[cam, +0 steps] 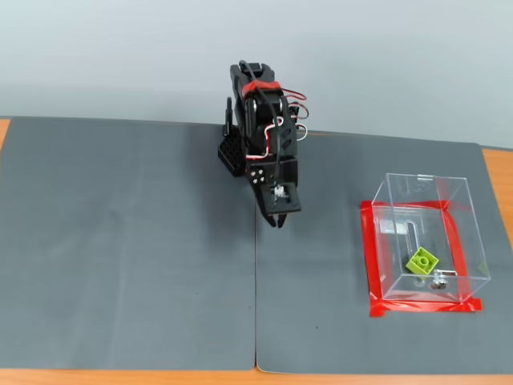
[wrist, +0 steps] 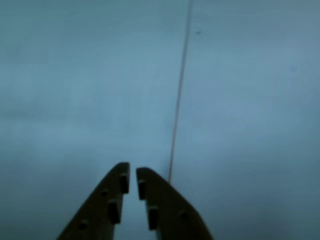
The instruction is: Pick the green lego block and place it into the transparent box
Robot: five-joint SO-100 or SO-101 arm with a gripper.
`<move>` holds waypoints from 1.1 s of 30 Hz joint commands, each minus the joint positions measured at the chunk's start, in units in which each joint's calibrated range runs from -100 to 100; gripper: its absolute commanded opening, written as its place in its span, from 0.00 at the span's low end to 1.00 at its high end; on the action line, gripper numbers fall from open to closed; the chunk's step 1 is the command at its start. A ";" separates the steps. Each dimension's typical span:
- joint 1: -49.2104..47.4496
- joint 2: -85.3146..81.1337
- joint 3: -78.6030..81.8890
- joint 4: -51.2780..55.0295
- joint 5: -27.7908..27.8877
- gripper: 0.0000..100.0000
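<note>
Wrist view: the gripper (wrist: 132, 172) is hanging over the smooth grey mat (wrist: 75, 90), its tapered jaws nearly closed and gripping nothing. Fixed view: the studded green lego block (cam: 422, 261) is lying inside the thin-walled transparent box (cam: 461, 200), well right of the gripper (cam: 276, 220), which is hovering over the mat (cam: 128, 241).

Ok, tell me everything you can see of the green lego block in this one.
The green lego block is a small lime-green plastic brick with round studs on top, shown only in the fixed view. It lies inside the transparent box, on its floor near the front, turned at an angle to the walls, next to a small metal fitting. The pincer is far off to its left, not touching it.
</note>
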 commanded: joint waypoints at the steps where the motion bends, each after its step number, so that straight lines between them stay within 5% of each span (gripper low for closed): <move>1: 2.50 -0.34 3.56 -3.07 -0.13 0.02; 33: 0.63 -0.34 0.57 8.65 -2.26 0.02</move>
